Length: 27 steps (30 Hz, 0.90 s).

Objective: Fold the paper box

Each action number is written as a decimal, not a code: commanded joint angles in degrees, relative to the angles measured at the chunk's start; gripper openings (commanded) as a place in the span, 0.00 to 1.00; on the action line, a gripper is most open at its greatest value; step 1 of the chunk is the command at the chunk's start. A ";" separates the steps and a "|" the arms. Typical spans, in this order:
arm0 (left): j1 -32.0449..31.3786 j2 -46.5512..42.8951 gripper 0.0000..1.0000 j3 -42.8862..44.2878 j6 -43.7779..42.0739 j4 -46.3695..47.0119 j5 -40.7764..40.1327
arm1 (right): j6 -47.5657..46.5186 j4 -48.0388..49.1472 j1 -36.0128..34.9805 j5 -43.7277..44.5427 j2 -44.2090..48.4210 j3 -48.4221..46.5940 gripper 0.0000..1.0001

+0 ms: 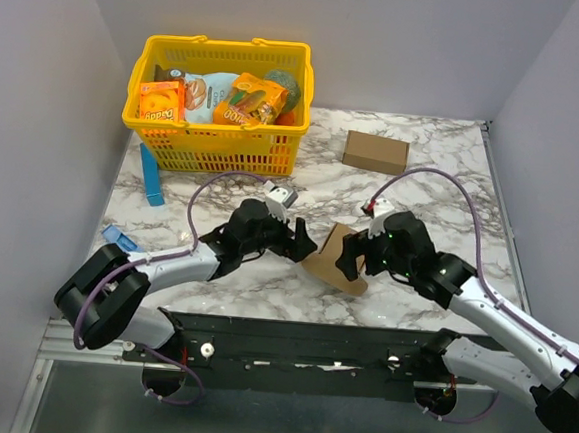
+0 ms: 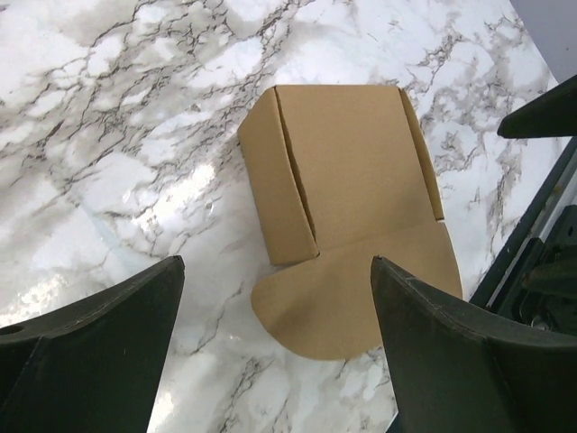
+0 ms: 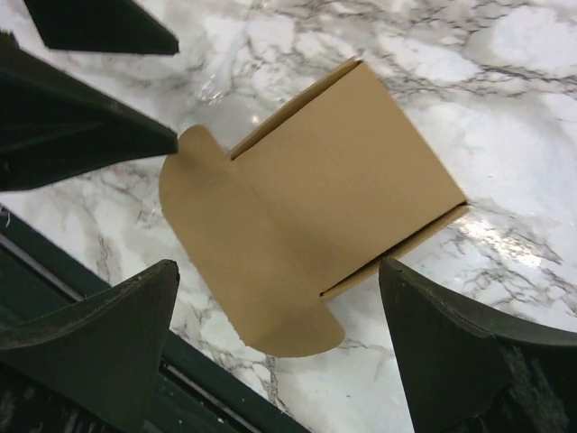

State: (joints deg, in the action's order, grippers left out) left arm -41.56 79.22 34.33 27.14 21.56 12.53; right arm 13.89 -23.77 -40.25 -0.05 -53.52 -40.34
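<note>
- Here we have both arms drawn in toward the middle, the left gripper (image 1: 303, 245) and right gripper (image 1: 353, 256) flanking the paper box (image 1: 328, 263), one on each side, likely so that each can work a flap.
- Both pairs of jaws stand wide apart and hold nothing; as far as we can tell, neither touches the cardboard.
- The box lies on the marble table (image 1: 430, 213) near its front edge, between the two grippers.
- We see a plain brown squarish carton, largely formed, with one rounded tuck flap (image 2: 352, 298) splayed out flat and unclosed.
</note>
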 commanded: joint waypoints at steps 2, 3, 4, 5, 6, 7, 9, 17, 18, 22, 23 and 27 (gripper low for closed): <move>0.69 -1.79 0.93 -5.67 -0.77 1.64 3.98 | -5.89 -4.69 -3.60 -1.19 -6.41 -5.09 1.00; 0.69 -1.61 0.93 -6.11 -0.77 0.86 3.73 | -7.02 -5.66 -4.48 -0.31 -7.90 -6.41 1.00; 0.69 -1.79 0.93 -6.55 -0.68 0.59 2.94 | -7.82 -6.72 -5.01 1.36 -9.48 -7.64 1.00; 0.78 -1.96 0.93 -6.99 -0.33 0.33 1.98 | -8.78 -8.03 -5.62 4.33 -12.37 -9.91 1.00; 0.87 -2.75 0.93 -7.86 0.02 0.06 0.31 | -10.97 -8.57 -6.59 5.75 -13.45 -10.72 1.00; 0.95 -3.19 0.93 -8.22 0.20 0.15 0.04 | -12.12 -8.75 -6.94 6.99 -14.59 -11.42 1.00; 1.48 -4.59 0.93 -9.45 0.55 0.67 -0.32 | -16.49 -7.96 -7.39 9.37 -16.53 -12.04 1.00; 2.45 -5.48 0.94 -10.60 0.02 2.52 0.65 | -25.75 -1.99 -8.44 10.60 -22.06 -10.64 1.00; 2.45 -5.22 0.94 -10.51 -0.15 2.61 0.65 | -26.10 -1.29 -8.96 10.86 -22.42 -10.64 1.00; 3.15 -4.69 0.94 -10.42 -0.33 3.57 1.61 | -27.33 1.88 -9.32 10.60 -24.61 -9.06 1.00; 3.33 -4.60 0.94 -10.42 -0.50 3.75 2.14 | -27.69 2.15 -9.32 10.51 -26.01 -9.06 1.00; 3.59 -4.25 0.94 -10.33 -1.38 4.28 2.49 | -28.48 2.50 -9.32 13.84 -29.97 -9.50 1.00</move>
State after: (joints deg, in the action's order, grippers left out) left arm -38.57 74.48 24.29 27.40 23.73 13.74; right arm -12.08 -23.42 -49.19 9.52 -79.81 -50.28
